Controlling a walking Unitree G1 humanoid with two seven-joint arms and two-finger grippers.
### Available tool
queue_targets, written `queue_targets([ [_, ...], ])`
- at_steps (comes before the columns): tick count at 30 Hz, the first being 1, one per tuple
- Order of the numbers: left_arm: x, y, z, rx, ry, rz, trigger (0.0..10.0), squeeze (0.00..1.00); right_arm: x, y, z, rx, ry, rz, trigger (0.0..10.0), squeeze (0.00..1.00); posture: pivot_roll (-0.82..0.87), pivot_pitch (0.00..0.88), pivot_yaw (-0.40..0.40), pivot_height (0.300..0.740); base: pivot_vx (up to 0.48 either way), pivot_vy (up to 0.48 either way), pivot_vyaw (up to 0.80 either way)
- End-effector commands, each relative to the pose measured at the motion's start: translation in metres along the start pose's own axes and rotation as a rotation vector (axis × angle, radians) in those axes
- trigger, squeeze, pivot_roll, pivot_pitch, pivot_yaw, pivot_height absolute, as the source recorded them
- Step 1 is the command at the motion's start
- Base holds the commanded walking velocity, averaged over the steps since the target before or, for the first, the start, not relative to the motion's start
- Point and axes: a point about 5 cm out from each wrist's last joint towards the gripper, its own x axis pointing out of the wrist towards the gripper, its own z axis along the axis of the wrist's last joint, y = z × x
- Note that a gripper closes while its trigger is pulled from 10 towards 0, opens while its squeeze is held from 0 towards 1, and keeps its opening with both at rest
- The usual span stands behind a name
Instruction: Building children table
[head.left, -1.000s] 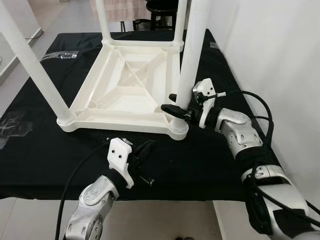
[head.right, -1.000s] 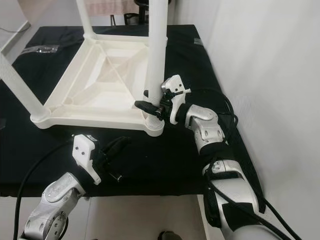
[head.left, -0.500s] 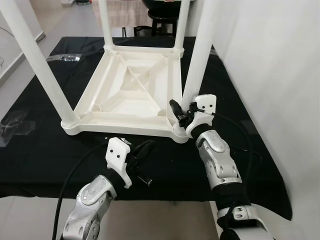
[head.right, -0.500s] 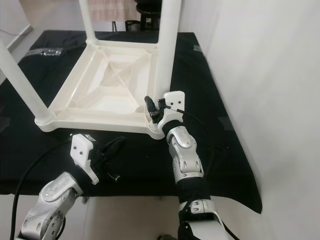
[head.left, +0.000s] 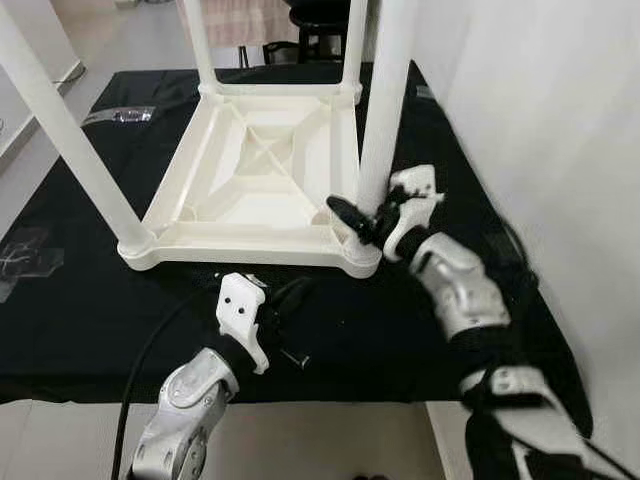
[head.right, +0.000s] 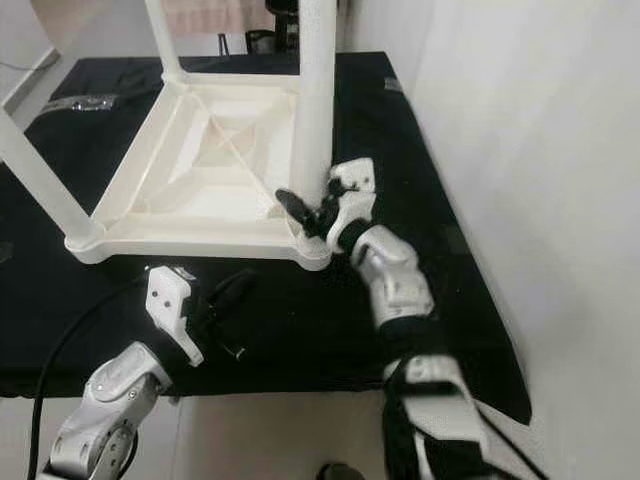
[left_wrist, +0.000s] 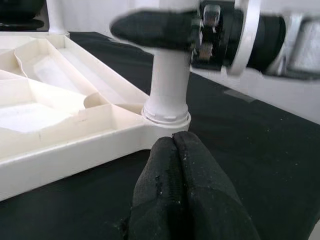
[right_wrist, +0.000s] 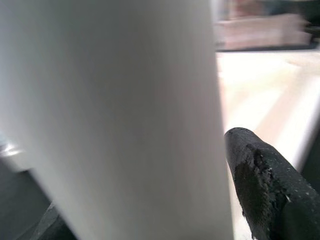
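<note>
The white plastic children's table (head.left: 230, 245) lies upside down on a black cloth, with its legs pointing up. My right gripper (head.left: 365, 220) is at the base of the near-right leg (head.left: 385, 100), just above the corner socket. It is open around that leg, one black finger (head.left: 345, 213) on the leg's left side. In the right wrist view the leg (right_wrist: 110, 115) sits close between the fingers (right_wrist: 260, 175). My left gripper (head.left: 290, 300) rests shut and empty on the cloth in front of the tabletop's near edge. Its fingertips (left_wrist: 175, 165) point at the same socket (left_wrist: 167, 112).
Clear plastic bags lie on the cloth at the left (head.left: 25, 250) and far left (head.left: 120, 113). A white wall (head.left: 560, 120) runs close along the right side. A dark stool (head.left: 320, 20) stands behind the table. The cloth's front edge (head.left: 330, 385) is just under my arms.
My right forearm has swung around the near-right leg, from the right to the front and back out to the right, while the gripper stayed at the leg's base. The left gripper has not moved.
</note>
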Motion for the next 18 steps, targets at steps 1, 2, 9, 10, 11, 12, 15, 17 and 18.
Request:
queue_targets([
  [1, -0.002, 0.0, -0.004, -0.005, 0.02, 0.008, 10.0, 0.0, 0.003, 0.006, -0.006, 0.013, 0.028, 0.085, 10.0, 0.0, 0.03, 0.136, -0.024, 0.74, 0.0, 0.0, 0.0],
  [2, -0.002, 0.0, -0.004, -0.004, 0.02, 0.008, 10.0, 0.0, 0.003, 0.006, -0.006, -0.003, 0.043, 0.125, 10.0, 0.0, 0.03, 0.136, -0.024, 0.74, 0.0, 0.0, 0.0],
  [9, -0.003, 0.001, -0.004, -0.001, 0.023, 0.011, 10.0, 0.0, -0.002, 0.011, -0.012, -0.009, 0.141, 0.365, 10.0, 0.0, 0.06, 0.131, -0.018, 0.74, 0.0, 0.0, 0.0],
  [10, -0.003, 0.001, -0.004, 0.0, 0.024, 0.01, 10.0, 0.0, -0.005, 0.011, -0.015, 0.002, 0.16, 0.398, 10.0, 0.0, 0.07, 0.131, -0.019, 0.74, 0.0, 0.0, 0.0],
  [11, -0.003, 0.001, -0.004, 0.0, 0.024, 0.01, 10.0, 0.0, -0.005, 0.011, -0.015, 0.002, 0.16, 0.398, 10.0, 0.0, 0.07, 0.131, -0.019, 0.74, 0.0, 0.0, 0.0],
  [12, -0.004, 0.0, -0.004, 0.003, 0.026, 0.011, 10.0, 0.0, -0.005, 0.007, -0.016, 0.016, 0.172, 0.396, 9.8, 0.0, 0.07, 0.13, -0.021, 0.74, 0.0, 0.0, 0.0],
  [15, -0.004, 0.0, -0.004, 0.004, 0.026, 0.011, 10.0, 0.0, -0.005, 0.003, -0.016, 0.029, 0.172, 0.379, 0.7, 0.0, 0.07, 0.13, -0.021, 0.74, 0.0, 0.0, 0.0],
  [17, -0.004, 0.0, -0.004, 0.007, 0.027, 0.012, 10.0, 0.0, -0.004, -0.003, -0.015, 0.048, 0.165, 0.352, 0.0, 0.0, 0.08, 0.132, -0.021, 0.74, 0.0, 0.0, 0.0],
  [18, -0.004, 0.0, -0.004, 0.007, 0.027, 0.012, 10.0, 0.0, -0.004, -0.003, -0.015, 0.048, 0.165, 0.352, 0.0, 0.0, 0.08, 0.132, -0.021, 0.74, 0.0, 0.0, 0.0],
])
